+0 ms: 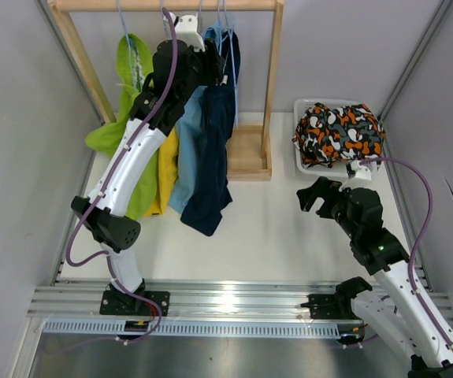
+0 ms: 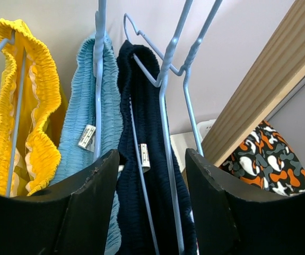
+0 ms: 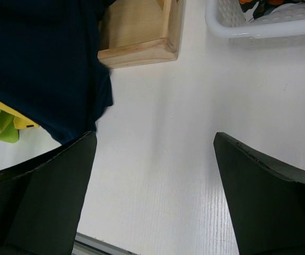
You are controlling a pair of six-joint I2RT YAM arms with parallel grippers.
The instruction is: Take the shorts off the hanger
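Top external: four pairs hang on the wooden rack (image 1: 272, 79). From the left they are lime green shorts (image 1: 124, 118), yellow shorts (image 1: 163, 181), light blue shorts (image 1: 187, 150) and navy shorts (image 1: 214, 157). Your left arm is raised to the rail at the navy pair.

Left wrist:
- The left gripper (image 2: 153, 159) stands half open, holding nothing.
- The navy waistband hangs in the gap, with a blue wire hanger (image 2: 165, 79) running down through it.
- The light blue pair sits just beside it, at the left finger.

For the step in hand, as I judge it:
- Pinch cloth only. Keep the wire out of the bite, or the hanger will likely come away with the shorts.
- Keep the light blue pair out of the grip too.
- Grip just under the elastic, where the fabric bunches thick.
- Work the waistband off one hanger arm first rather than tugging straight down.

Containers: the white bin (image 1: 299, 110) sits at the back right, beside the rack's base. It holds the patterned shorts (image 1: 338, 132), heaped to the rim. I see nothing else in it.

Right wrist: the right gripper (image 3: 155, 138) is spread wide and empty, well above the table (image 1: 273, 228) near the bin.
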